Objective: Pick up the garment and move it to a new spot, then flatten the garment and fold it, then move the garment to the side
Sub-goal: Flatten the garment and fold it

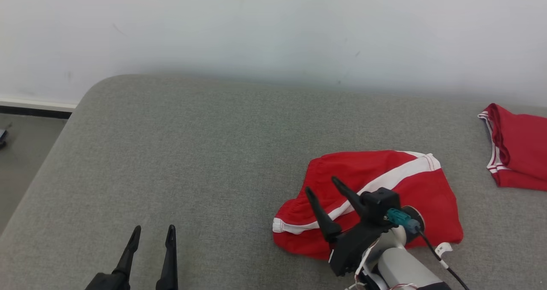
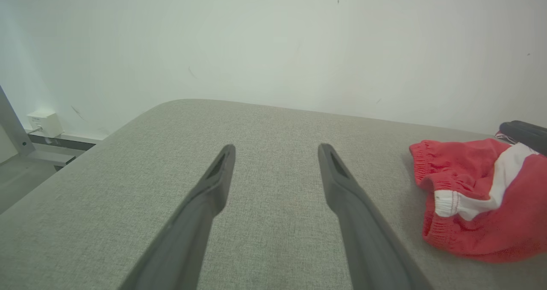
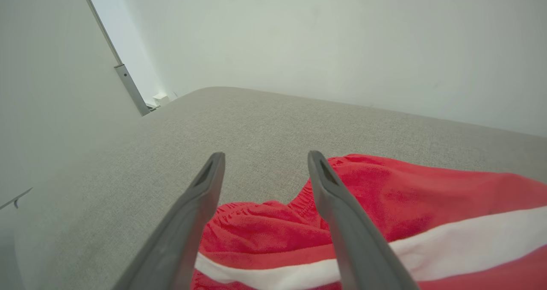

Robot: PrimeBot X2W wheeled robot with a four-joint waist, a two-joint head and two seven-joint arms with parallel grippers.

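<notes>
The garment [image 1: 384, 187] is a pair of red shorts with white stripes, lying crumpled on the grey padded table right of centre. It also shows at the right of the left wrist view as the garment [image 2: 483, 200], and under my right fingers as the garment [image 3: 384, 221]. My right gripper [image 1: 321, 186] hovers over the garment's left part, open, with nothing between its fingers. My left gripper [image 1: 153, 232] stands open over bare table at the lower left, well apart from the garment. In the wrist views the left gripper [image 2: 275, 151] and the right gripper [image 3: 264, 158] both show spread fingers.
A second red garment [image 1: 519, 146] with white trim lies at the table's far right edge. The grey table [image 1: 192, 153] has a rounded far-left corner; floor [image 1: 25, 153] and a white wall lie beyond. Bare table surface spreads left of the shorts.
</notes>
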